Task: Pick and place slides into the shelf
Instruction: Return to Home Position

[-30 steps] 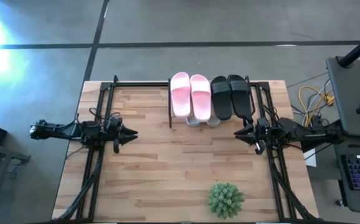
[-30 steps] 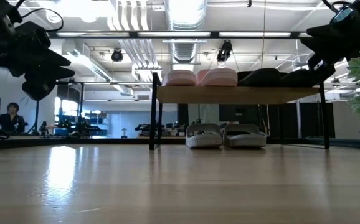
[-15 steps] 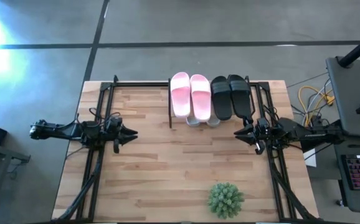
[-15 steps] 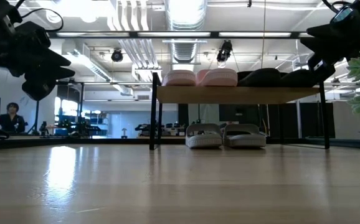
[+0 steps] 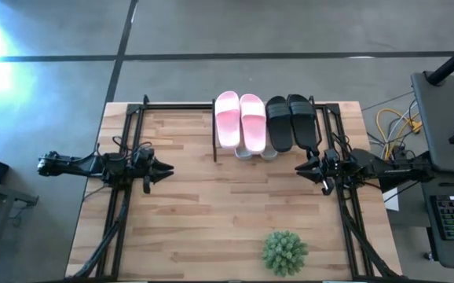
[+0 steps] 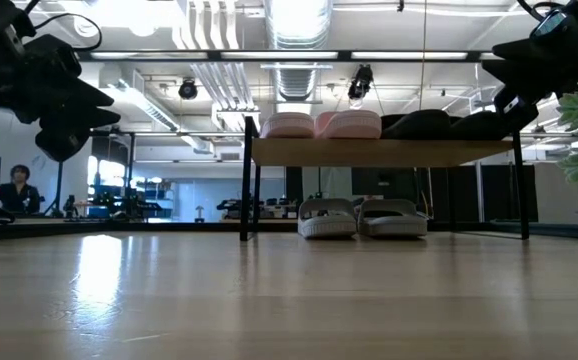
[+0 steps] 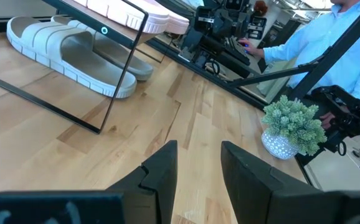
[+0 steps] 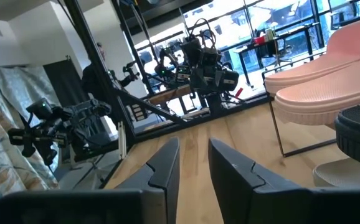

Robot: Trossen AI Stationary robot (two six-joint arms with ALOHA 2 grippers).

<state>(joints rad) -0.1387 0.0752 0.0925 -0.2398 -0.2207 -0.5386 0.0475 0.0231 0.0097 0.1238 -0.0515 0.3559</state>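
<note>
Three pairs are housed: the pink slides [image 5: 239, 118] and black slides [image 5: 291, 120] lie side by side on the shelf [image 6: 389, 152], and the grey-white slides [image 6: 361, 217] sit on the counter [image 5: 211, 220] beneath it. My left hand [image 5: 166, 168] hovers near the counter's left edge, my right hand [image 5: 298, 167] near the shelf's front corner. Both are empty, fingers slightly parted. To home well, I judge I should draw each arm straight back, keeping the right one clear of the shelf frame and the plant [image 5: 283, 251].
</note>
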